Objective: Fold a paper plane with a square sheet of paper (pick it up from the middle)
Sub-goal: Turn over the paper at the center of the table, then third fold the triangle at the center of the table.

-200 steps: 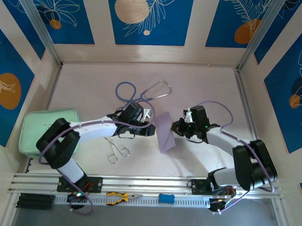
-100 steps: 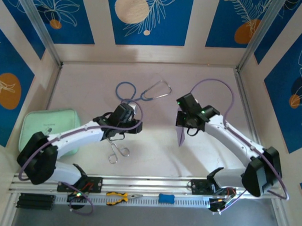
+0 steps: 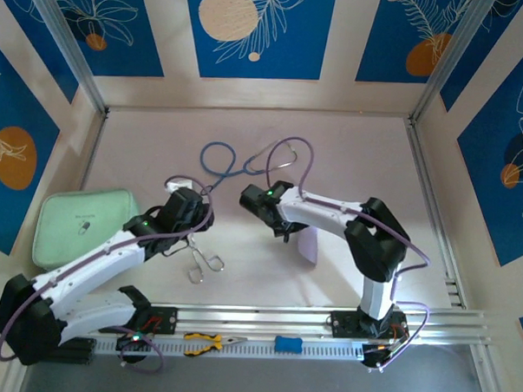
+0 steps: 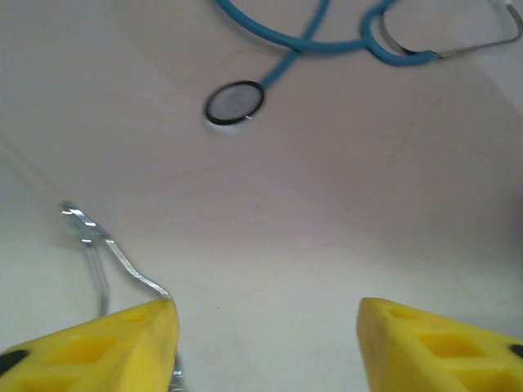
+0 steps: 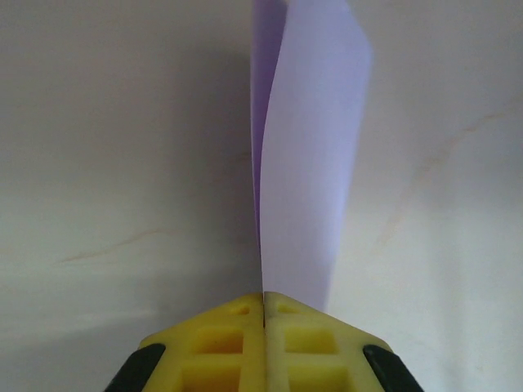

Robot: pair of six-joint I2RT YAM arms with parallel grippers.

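The square sheet of paper (image 5: 306, 155) is pale lilac and folded double into a narrow upright flap. My right gripper (image 5: 263, 298) is shut on its upper edge. From above, the paper (image 3: 308, 245) hangs just right of the table's middle, with the right gripper (image 3: 286, 231) at its left end. Whether it has the paper plane's pointed shape I cannot tell. My left gripper (image 4: 265, 343) is open with nothing between its yellow fingers. It hovers over the bare table at left of centre (image 3: 201, 219), apart from the paper.
Metal forceps (image 3: 203, 261) lie just below the left gripper, their tips (image 4: 96, 245) beside its left finger. A blue stethoscope (image 3: 246, 161) lies behind. A mint-green pouch (image 3: 82, 223) sits at far left. Yellow pliers (image 3: 210, 341) rest on the front rail.
The left gripper has drawn back to the left, away from the paper, and opened wider. The right gripper has turned in place, holding the folded paper.
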